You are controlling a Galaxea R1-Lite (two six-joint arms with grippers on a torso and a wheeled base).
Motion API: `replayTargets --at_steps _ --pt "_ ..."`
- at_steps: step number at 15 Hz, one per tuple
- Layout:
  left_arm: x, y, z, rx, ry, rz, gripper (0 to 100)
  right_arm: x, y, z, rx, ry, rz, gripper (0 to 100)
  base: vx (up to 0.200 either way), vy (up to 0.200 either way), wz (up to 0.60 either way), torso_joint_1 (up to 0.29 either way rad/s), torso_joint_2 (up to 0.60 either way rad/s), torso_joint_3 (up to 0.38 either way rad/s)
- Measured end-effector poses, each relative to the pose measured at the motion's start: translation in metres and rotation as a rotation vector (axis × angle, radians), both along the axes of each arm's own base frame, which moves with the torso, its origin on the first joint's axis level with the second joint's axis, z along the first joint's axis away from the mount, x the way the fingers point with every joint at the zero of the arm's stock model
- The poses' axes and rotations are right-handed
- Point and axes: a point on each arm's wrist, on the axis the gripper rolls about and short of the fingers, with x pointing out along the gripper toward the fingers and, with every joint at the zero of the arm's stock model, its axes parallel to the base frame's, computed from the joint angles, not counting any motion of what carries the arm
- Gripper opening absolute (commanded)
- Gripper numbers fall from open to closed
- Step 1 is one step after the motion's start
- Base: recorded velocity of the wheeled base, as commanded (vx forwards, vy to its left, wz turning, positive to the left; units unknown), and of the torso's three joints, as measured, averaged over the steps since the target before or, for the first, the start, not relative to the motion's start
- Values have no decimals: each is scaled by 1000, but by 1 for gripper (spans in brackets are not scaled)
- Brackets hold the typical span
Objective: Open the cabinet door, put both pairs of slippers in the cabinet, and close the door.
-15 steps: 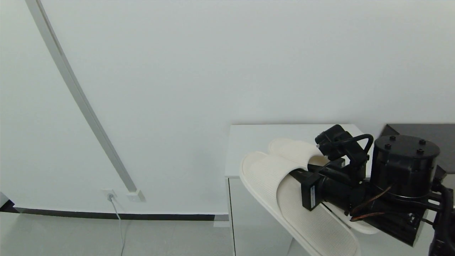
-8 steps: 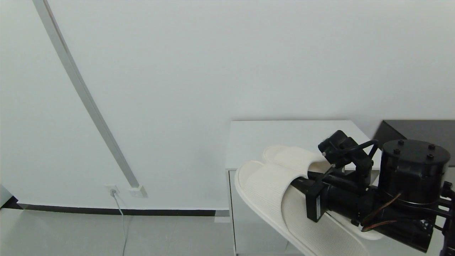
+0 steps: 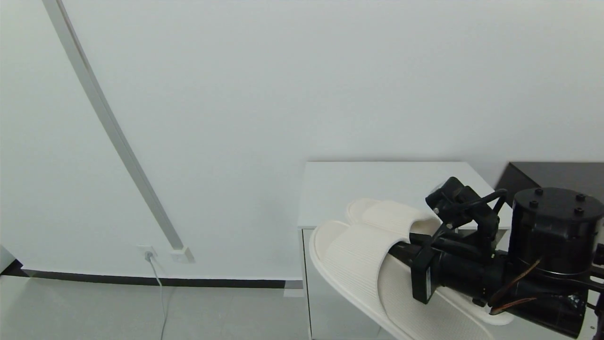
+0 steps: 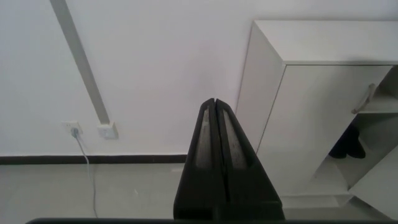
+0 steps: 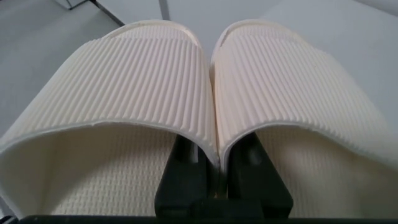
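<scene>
Before the cabinet [image 3: 384, 186], slippers [image 3: 358, 250] held up, wall socket [image 3: 147, 253], slanted conduit [image 3: 109, 126]

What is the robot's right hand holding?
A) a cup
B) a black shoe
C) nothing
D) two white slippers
D: the right gripper is pinching the touching inner straps of two white slippers, held side by side.
</scene>
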Motion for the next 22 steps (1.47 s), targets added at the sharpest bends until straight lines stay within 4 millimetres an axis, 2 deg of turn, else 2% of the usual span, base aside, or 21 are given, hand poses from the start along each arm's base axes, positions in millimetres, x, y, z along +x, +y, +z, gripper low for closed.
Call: replayTargets --at_steps 5,7,9,15,22 --pt "0 0 0 0 0 -1 0 1 -2 -1 -17 -11 -2 0 0 -200 0 4 4 2" --pt "0 0 0 2 1 -2 0 3 -12 -8 -109 -78 40 0 0 -200 0 5 2 -2" --pt "0 0 0 2 0 -1 0 1 -21 -12 -125 -79 47 0 0 -200 0 2 5 2" --pt "0 0 0 2 -1 -2 0 -4 -24 -15 -127 -66 81 0 0 -200 0 3 4 2" --pt "0 0 0 2 0 -2 0 -8 -23 -23 -137 -40 122 0 0 0 0 0 0 0"
